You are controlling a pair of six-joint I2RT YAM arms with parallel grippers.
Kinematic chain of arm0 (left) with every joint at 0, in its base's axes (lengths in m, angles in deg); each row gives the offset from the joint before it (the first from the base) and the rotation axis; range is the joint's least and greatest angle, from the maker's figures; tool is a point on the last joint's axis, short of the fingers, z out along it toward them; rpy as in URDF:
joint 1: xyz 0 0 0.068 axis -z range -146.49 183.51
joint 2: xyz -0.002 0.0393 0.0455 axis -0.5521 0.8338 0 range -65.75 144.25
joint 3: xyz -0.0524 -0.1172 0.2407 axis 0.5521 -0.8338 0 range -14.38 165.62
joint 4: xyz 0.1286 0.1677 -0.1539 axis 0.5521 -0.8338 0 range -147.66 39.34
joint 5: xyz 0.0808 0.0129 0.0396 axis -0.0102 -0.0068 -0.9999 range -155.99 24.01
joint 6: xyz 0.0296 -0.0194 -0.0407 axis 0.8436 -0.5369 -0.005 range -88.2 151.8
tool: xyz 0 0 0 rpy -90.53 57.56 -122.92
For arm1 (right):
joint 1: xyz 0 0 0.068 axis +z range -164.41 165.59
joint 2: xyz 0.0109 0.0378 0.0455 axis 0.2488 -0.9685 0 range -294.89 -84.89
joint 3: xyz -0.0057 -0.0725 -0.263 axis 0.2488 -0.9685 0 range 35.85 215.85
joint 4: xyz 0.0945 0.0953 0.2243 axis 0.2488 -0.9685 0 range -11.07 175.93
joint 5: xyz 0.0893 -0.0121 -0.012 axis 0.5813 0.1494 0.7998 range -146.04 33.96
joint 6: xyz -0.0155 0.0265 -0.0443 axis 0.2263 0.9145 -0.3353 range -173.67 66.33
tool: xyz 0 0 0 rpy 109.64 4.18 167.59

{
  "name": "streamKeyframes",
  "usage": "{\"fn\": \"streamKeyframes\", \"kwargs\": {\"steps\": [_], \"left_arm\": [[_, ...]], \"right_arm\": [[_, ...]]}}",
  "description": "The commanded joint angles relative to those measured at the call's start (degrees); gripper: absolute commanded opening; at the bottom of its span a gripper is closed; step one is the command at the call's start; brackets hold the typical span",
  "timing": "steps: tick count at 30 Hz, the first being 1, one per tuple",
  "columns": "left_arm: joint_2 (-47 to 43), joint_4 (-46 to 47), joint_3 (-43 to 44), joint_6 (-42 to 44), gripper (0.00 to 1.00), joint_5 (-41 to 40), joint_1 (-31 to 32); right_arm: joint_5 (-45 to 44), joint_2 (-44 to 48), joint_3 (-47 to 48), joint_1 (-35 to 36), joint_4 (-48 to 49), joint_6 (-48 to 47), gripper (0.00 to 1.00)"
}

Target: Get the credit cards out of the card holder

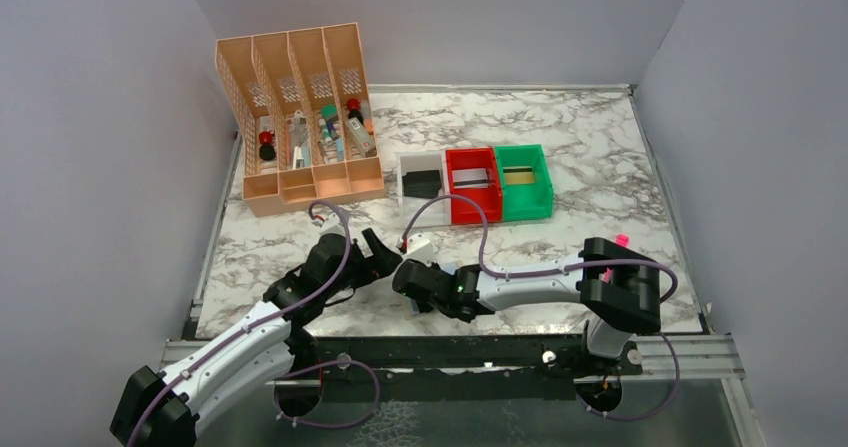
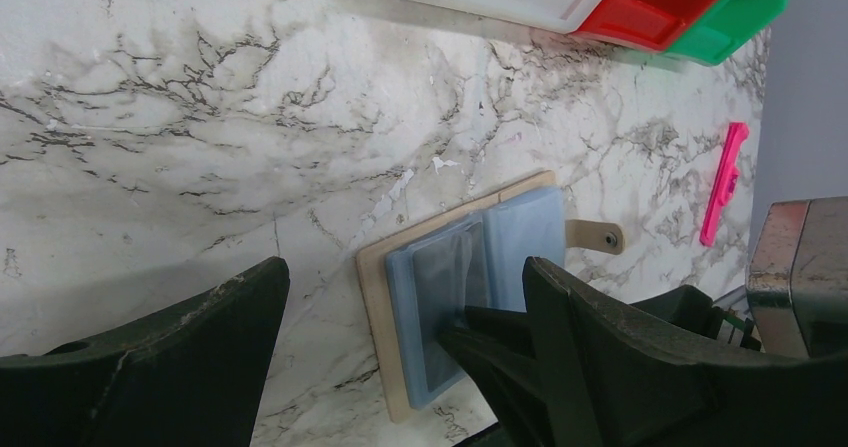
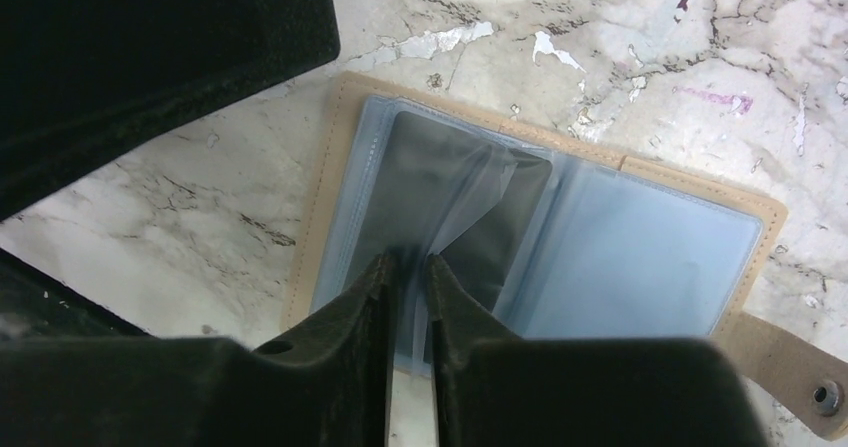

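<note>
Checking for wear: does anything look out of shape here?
Yes: in the open tan leather-like card holder, the clear plastic sleeve over the dark card stands lifted and creased, unlike the flat pocket beside it.

A tall orange plastic desk organiser [image 1: 300, 182] is standing at ten o'clock. A white plastic bin [image 1: 404, 182], red plastic bin [image 1: 472, 210] and green plastic bin [image 1: 525, 205] are sitting mid-table in a row — a flat black credit card [image 1: 422, 181] is lying in the white one. At six o'clock, the left gripper [image 1: 385, 257] and right gripper [image 1: 405, 279] are nearly meeting.

Orange desk organiser [image 1: 300, 182] back left; white bin [image 1: 418, 161], red bin [image 1: 476, 208], green bin [image 1: 526, 203] in a row; pink stick [image 2: 722, 182].
</note>
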Motion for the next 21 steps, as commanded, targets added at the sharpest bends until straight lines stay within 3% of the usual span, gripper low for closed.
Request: {"fn": "streamKeyframes", "kwargs": {"steps": [1, 8, 15, 21], "left_arm": [[-0.04, -0.1, 0.08, 0.99, 0.9, -0.16, -0.43], [1.72, 1.76, 0.02, 1.63, 0.9, 2.28, -0.43], [2.25, 3.63, 0.66, 3.52, 0.9, 7.35, -0.43], [4.14, 10.64, -0.49, 4.11, 0.9, 14.59, -0.43]], "right_arm": [[-1.97, -0.63, -0.61, -0.09, -3.47, 0.89, 0.17], [-1.06, 3.69, -1.55, -0.27, 0.47, 0.5, 0.01], [4.89, 8.76, -5.26, -3.39, 6.96, 1.44, 0.01], [7.42, 12.11, -8.38, -6.0, 10.06, 3.07, 0.01]]}}
